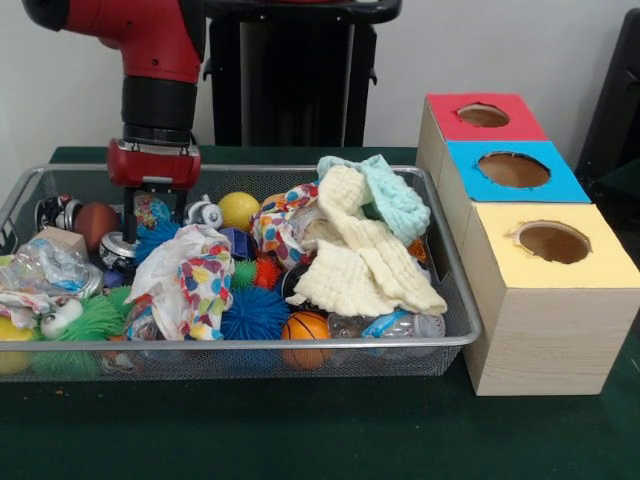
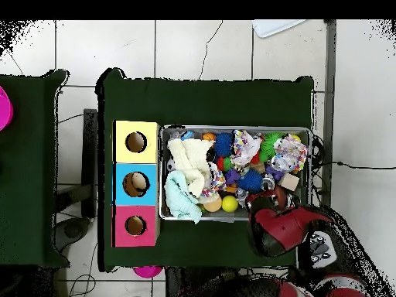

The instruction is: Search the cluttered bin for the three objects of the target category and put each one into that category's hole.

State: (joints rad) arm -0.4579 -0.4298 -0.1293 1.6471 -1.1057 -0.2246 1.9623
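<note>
While its two dark fingers [image 1: 131,222] stand apart and hold nothing, the gripper [image 1: 155,222] dips into the far corner of the wire mesh bin [image 1: 250,345], beside a silver can. Which category is wanted cannot be told. Spiky rubber balls such as the blue one [image 1: 254,313] look light and squashy, best pinched across the middle; the smooth yellow ball [image 1: 238,209] may slip. Limp cream cloths [image 1: 360,260] and a dotted cloth [image 1: 190,275] bury things beneath. Beside the bin stand red [image 1: 482,115], blue [image 1: 513,169] and yellow [image 1: 553,241] holes in wooden boxes.
</note>
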